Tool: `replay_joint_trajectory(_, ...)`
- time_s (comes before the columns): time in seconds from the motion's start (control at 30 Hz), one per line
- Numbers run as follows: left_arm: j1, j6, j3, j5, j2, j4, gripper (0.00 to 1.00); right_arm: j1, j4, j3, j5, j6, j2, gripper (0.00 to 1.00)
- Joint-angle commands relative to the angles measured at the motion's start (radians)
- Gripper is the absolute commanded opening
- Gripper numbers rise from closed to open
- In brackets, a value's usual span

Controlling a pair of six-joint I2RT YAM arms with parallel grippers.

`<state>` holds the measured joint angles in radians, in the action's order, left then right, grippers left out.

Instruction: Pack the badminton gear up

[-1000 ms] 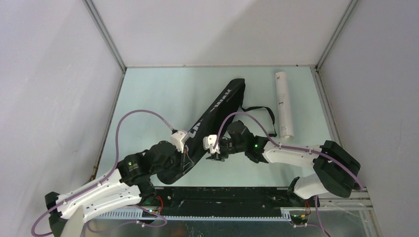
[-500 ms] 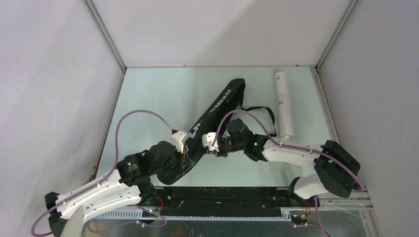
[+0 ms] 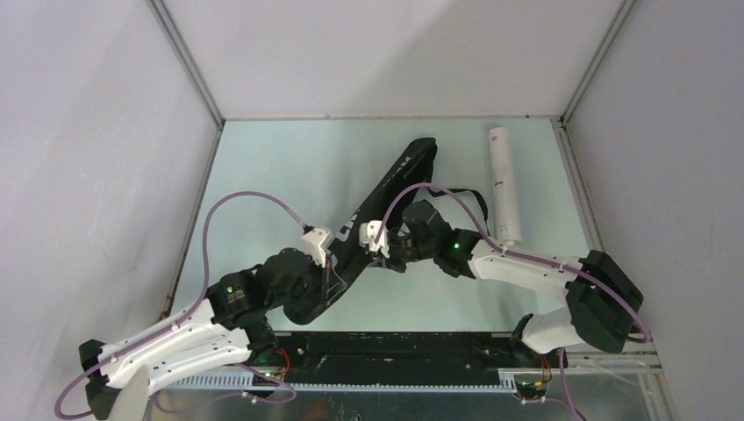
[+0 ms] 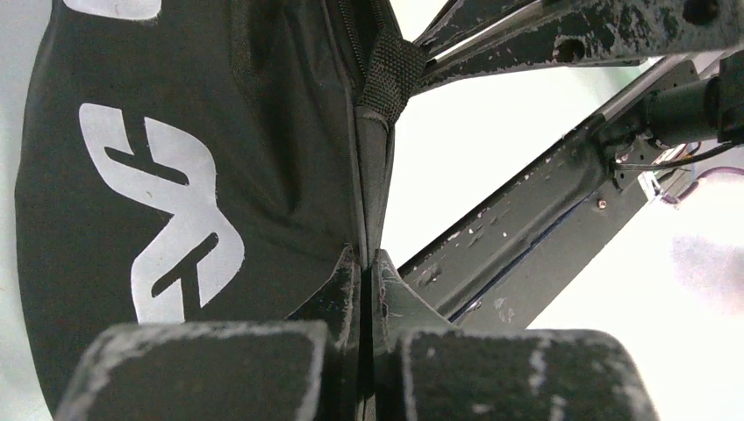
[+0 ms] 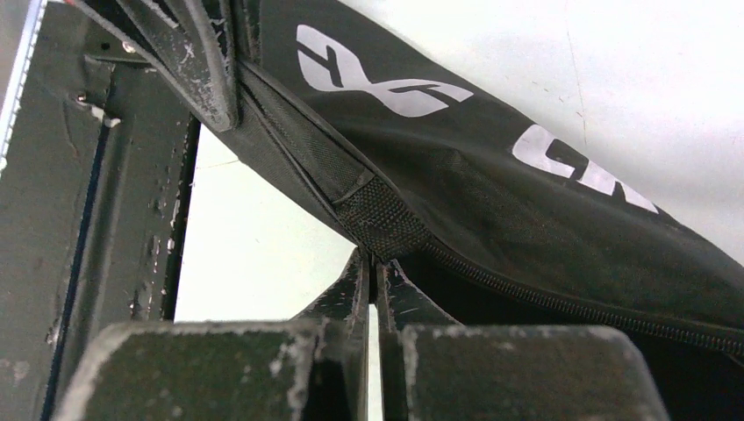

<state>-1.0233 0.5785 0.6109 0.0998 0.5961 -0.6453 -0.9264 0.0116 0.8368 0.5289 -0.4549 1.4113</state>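
The black racket bag with white lettering lies diagonally on the pale green table, its strap trailing to the right. My left gripper is shut on the bag's edge seam near its lower end. Just to its right, my right gripper is shut on the woven tab at the end of the bag's zipper. The long white tube lies apart at the back right, parallel to the right wall. In the right wrist view the left arm's fingers hold the bag just above.
A black metal rail runs along the near edge under both arms, and shows close behind the bag in the left wrist view. White enclosure walls close in the table on three sides.
My right gripper has closed from open onto the bag's woven tab and moved slightly up and left against the bag. The left gripper has kept its grip, and the bag's lower end has shifted a little.
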Motion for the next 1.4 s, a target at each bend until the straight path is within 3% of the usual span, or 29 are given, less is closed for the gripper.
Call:
replay_joint_trajectory(0.0,-0.006,0.013,0.036,0.009,-0.033,-0.093,0.0,0.1,-0.068,0.016,-0.154,0.067,-0.015,0.0)
replay_joint_trajectory(0.13,-0.007,0.01,0.044,0.007,-0.03,-0.112,0.0,0.179,-0.112,0.032,-0.119,0.067,0.033,0.0)
replay_joint_trajectory(0.27,-0.008,-0.002,0.048,-0.008,-0.02,-0.103,0.0,0.205,-0.177,0.054,0.113,0.022,0.062,0.0)
replay_joint_trajectory(0.37,-0.008,-0.013,0.05,-0.021,-0.003,-0.091,0.0,0.134,-0.205,0.085,0.261,0.006,0.076,0.0)
replay_joint_trajectory(0.47,-0.008,-0.019,0.052,-0.025,0.019,-0.098,0.0,0.048,-0.203,0.094,0.207,0.007,0.086,0.0)
replay_joint_trajectory(0.57,-0.008,-0.022,0.05,-0.03,0.023,-0.095,0.0,0.056,-0.17,0.094,0.183,0.07,0.1,0.0)
replay_joint_trajectory(0.8,-0.01,-0.019,0.065,-0.008,-0.01,-0.136,0.0,0.27,-0.157,0.094,0.063,0.332,0.137,0.0)
replay_joint_trajectory(0.93,-0.011,-0.027,0.068,-0.008,-0.028,-0.137,0.0,0.37,-0.194,0.095,-0.091,0.379,0.164,0.0)
replay_joint_trajectory(1.2,-0.012,-0.036,0.072,-0.013,-0.019,-0.146,0.0,0.439,-0.176,0.119,-0.113,0.39,0.193,0.0)
replay_joint_trajectory(1.37,-0.014,-0.038,0.09,-0.003,-0.04,-0.153,0.0,0.491,-0.203,0.233,-0.392,0.458,0.278,0.0)
